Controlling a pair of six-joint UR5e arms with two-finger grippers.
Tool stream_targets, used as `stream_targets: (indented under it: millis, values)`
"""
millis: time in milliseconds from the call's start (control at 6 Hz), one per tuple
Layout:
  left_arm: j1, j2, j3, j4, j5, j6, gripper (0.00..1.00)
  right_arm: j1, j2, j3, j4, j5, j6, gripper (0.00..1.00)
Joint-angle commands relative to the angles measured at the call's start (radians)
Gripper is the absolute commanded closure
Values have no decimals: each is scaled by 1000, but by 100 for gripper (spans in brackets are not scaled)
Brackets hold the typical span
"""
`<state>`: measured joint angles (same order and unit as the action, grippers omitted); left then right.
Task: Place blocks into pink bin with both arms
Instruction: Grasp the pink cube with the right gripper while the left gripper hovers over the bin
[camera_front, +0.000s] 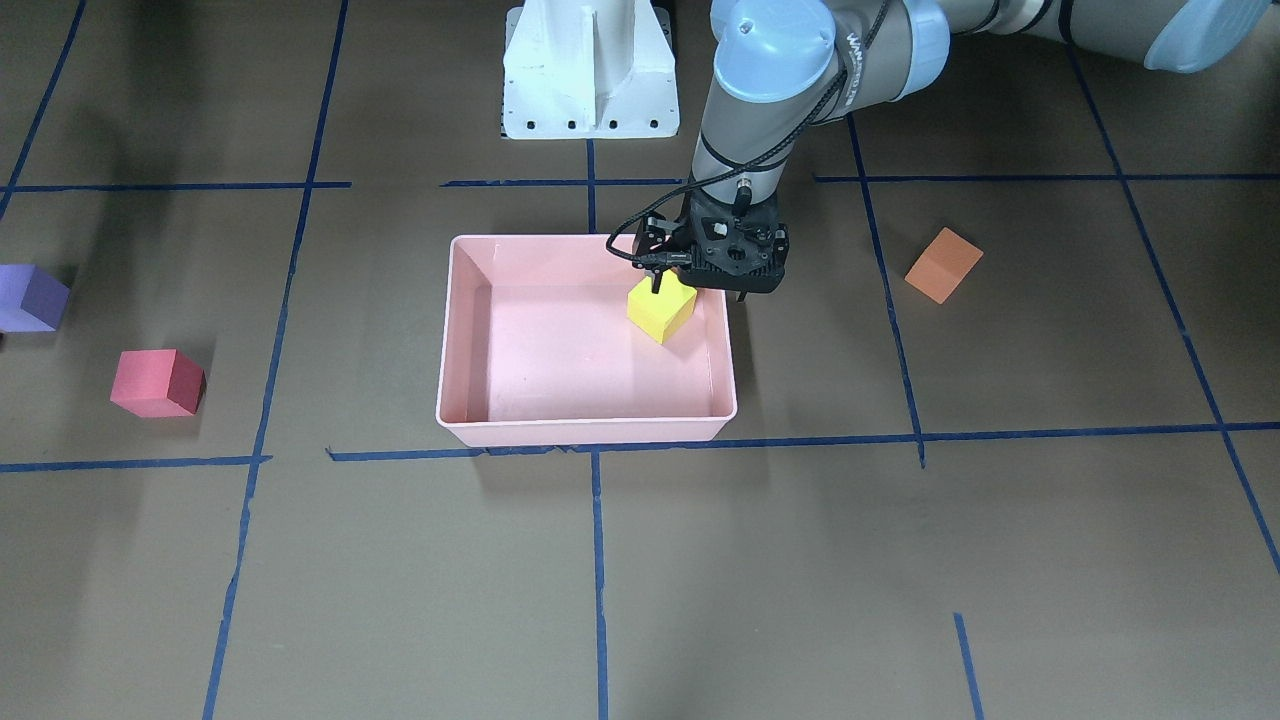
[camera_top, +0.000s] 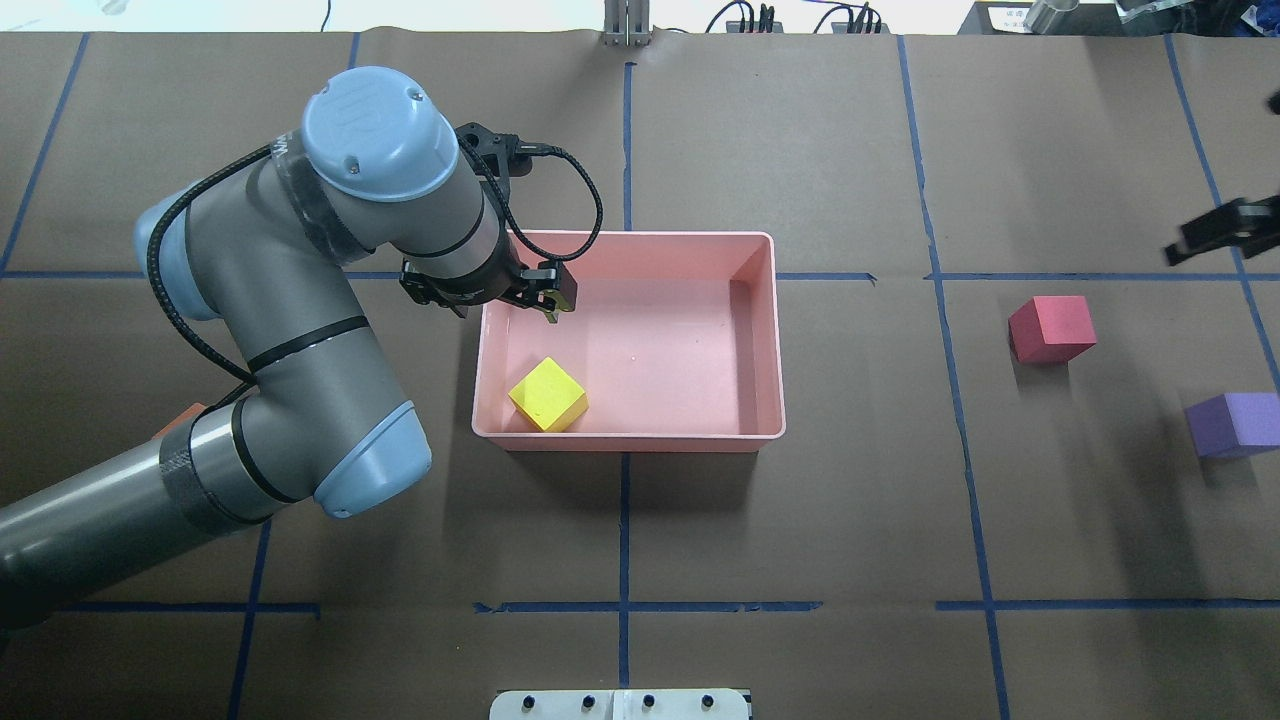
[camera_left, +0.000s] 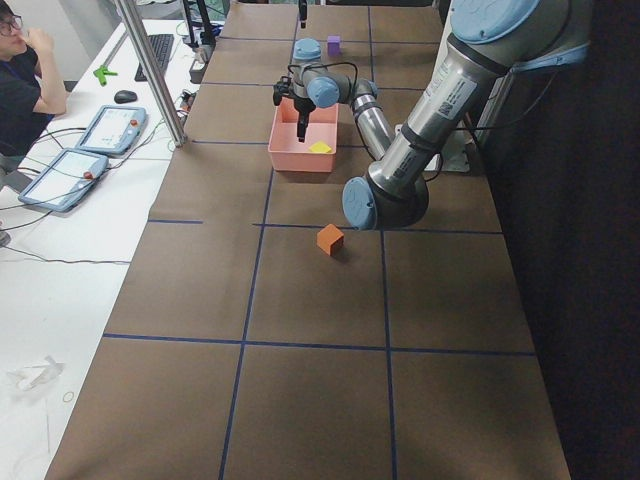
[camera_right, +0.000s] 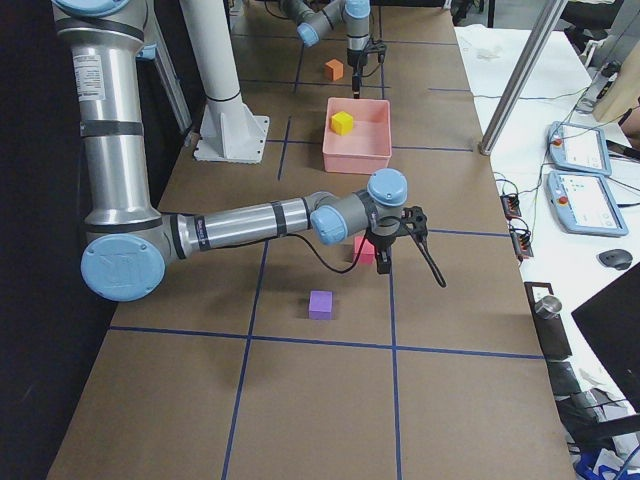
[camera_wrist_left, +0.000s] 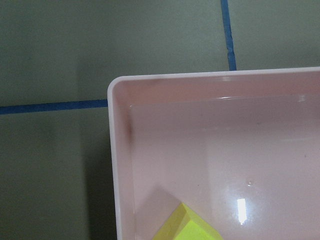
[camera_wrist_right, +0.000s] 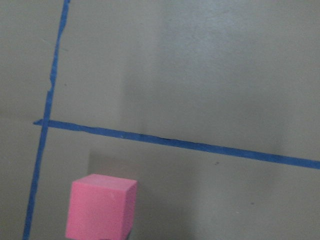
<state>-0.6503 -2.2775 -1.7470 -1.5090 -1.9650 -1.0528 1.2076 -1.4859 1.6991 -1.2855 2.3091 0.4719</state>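
The pink bin (camera_top: 630, 443) stands mid-table. The yellow-green block (camera_top: 548, 394) lies inside it, in the corner nearest my left arm; it also shows in the left wrist view (camera_wrist_left: 187, 225). My left gripper (camera_top: 505, 305) hovers open and empty over the bin's left end, above the block. The orange block (camera_front: 943, 264) lies on the table on my left arm's side. The red block (camera_top: 1050, 328) and purple block (camera_top: 1235, 424) lie on the right side. My right gripper (camera_right: 411, 273) hangs open and empty above the table just beyond the red block (camera_wrist_right: 102, 207).
The white pedestal base (camera_front: 590, 70) stands at the robot's edge behind the bin. Blue tape lines cross the brown table cover. An operator (camera_left: 20, 70), tablets and a metal pole (camera_left: 150, 70) are at the far side of the table.
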Motion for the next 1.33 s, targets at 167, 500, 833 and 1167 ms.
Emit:
stream_targets:
  millis: [167,500,833,1167]
  values:
    - [0,3,-3,-2,3,0,0,-187,39,-4,52,-151,186,0]
    - [0,3,-5,-2,3,0,0,-207,29,-21,52,-152,186,0]
    - [0,4,-5,-3,3,0,0,-244,29,-70,52,-154,185,0]
    - [0,4,-6,-3,3,0,0,-278,39,-117,52,-175,180,0]
